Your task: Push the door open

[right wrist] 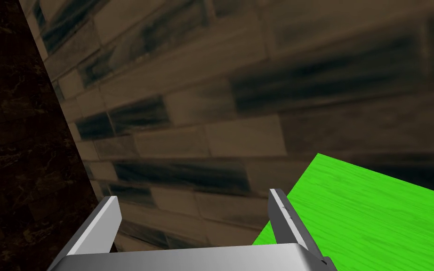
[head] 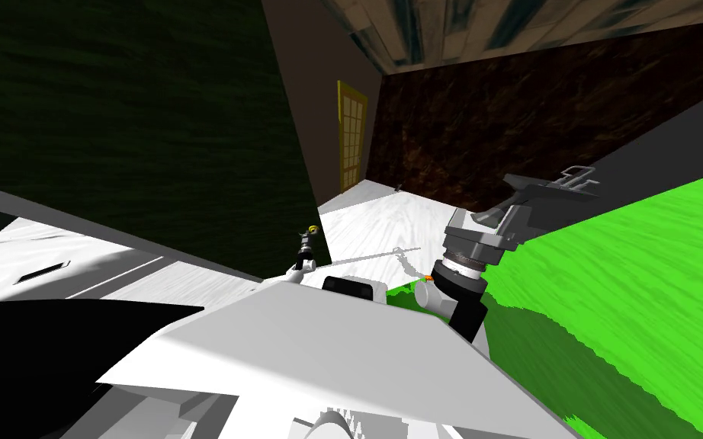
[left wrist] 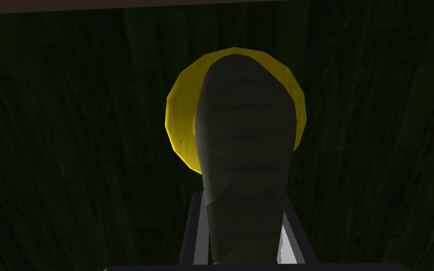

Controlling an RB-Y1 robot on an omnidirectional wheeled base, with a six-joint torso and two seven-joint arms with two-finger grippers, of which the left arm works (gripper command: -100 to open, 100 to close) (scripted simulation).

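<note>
Nearest is the dark lever of the door handle point(left wrist: 244, 155), pinched at both sides by the fingers point(left wrist: 196, 235) of my left hand point(left wrist: 242, 211). Its long axis runs straight away from the hand, toward 12 o'clock, and ends at a yellow rose point(left wrist: 180, 122) set on the dark green door point(left wrist: 70, 141). So the door lies dead ahead of the hand, and I judge the push should follow that same line. From the head, the left hand sits just beside the door's near edge, with the panel spreading from 9 to 12 o'clock of it and pale floor point(head: 373, 221) at 1 o'clock. My right hand point(head: 580, 177) hangs well apart at 2 o'clock, fingers spread, holding nothing. The left arm is plainly the nearer to the door.
</note>
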